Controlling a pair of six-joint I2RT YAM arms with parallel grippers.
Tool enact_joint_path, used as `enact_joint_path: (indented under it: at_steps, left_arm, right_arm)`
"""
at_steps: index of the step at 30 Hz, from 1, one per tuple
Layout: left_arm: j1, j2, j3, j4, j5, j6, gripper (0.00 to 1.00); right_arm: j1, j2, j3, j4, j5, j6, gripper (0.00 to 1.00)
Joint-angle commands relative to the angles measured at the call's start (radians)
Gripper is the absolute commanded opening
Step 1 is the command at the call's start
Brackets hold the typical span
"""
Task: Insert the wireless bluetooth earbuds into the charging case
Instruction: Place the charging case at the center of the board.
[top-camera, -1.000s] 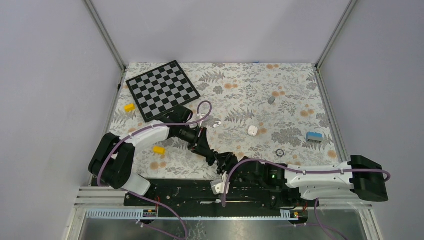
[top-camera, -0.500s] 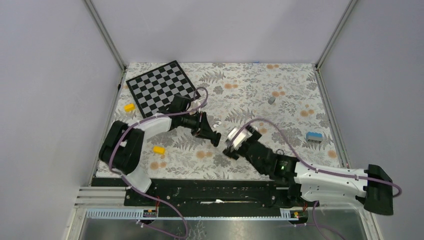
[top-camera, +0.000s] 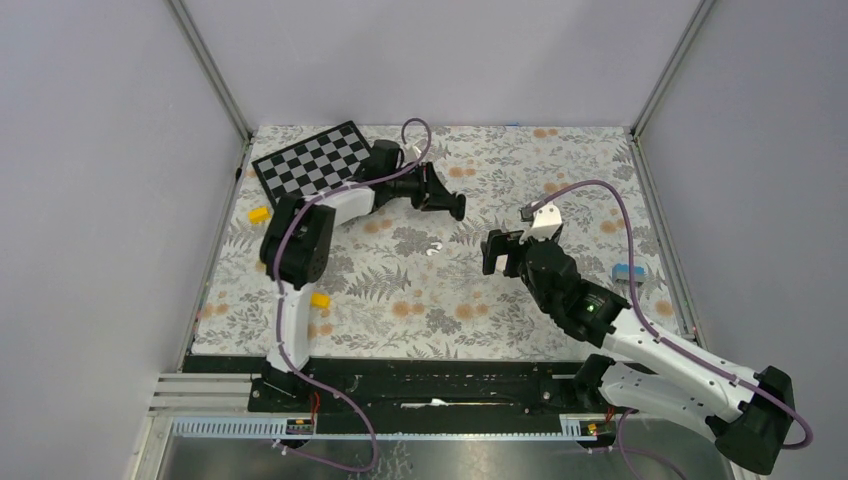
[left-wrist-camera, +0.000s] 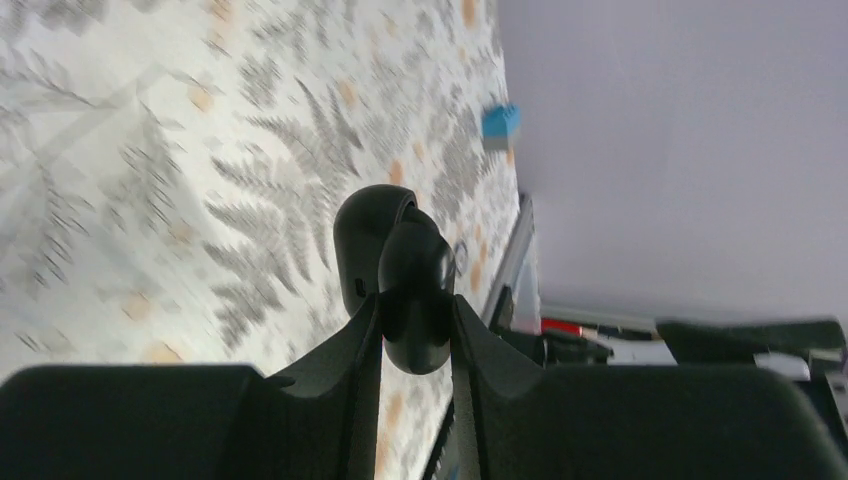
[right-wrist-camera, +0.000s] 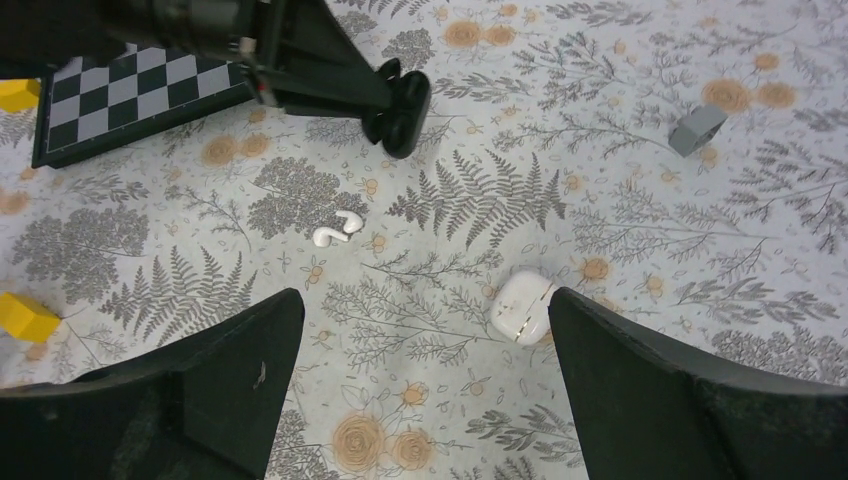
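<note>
Fern-printed cloth (right-wrist-camera: 700, 250) covers the table. The left gripper (left-wrist-camera: 415, 310) has its fingers narrow, pinching a black oval case (left-wrist-camera: 400, 265) aloft near the far edge. The right gripper (right-wrist-camera: 425, 300) is spread wide and holds nothing. It hangs over the white charging case (right-wrist-camera: 522, 306), lid closed, contents hidden, near the table's middle. A white stemmed piece (right-wrist-camera: 337, 229) lies nearby.

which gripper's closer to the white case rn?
Right. The right gripper hovers open above the white case; the left gripper, clamping a black oval case, is farther toward the checkerboard.
</note>
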Motion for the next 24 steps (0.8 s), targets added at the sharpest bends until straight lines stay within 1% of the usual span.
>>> enact_joint_path:
  at_steps: [1,6,11,14,16,19,21,22,24]
  left_arm:
    - [0.000,0.150,0.124,0.058,-0.074,-0.059,0.10]
    - [0.001,0.222,0.182,-0.007,-0.096,-0.003,0.11]
    - [0.011,0.230,0.168,-0.091,-0.102,0.068,0.11]
    - [0.023,0.216,0.149,-0.101,-0.114,0.081,0.12]
    - [0.030,0.201,0.149,-0.121,-0.134,0.107,0.19]
    - [0.035,0.187,0.171,-0.193,-0.156,0.152,0.35]
    - [0.037,0.173,0.192,-0.247,-0.195,0.182,0.40]
    - [0.037,0.163,0.197,-0.269,-0.218,0.197,0.45]
    - [0.037,0.139,0.199,-0.290,-0.255,0.219,0.58]
  right_arm:
    - [-0.007,-0.030,0.011,-0.023,0.020,0.119,1.00]
    - [-0.007,-0.038,0.024,-0.059,0.046,0.093,0.99]
    - [-0.007,-0.020,0.050,-0.099,0.069,0.055,0.99]
    - [-0.007,-0.001,0.061,-0.104,0.065,0.047,0.99]
    - [-0.007,0.014,0.066,-0.116,0.057,0.051,0.99]
    - [-0.007,0.032,0.068,-0.137,0.043,0.067,0.98]
    - [-0.007,0.048,0.071,-0.150,0.009,0.067,0.98]
    - [-0.007,0.066,0.080,-0.169,-0.003,0.071,0.98]
    - [-0.007,0.103,0.114,-0.226,-0.007,0.089,0.98]
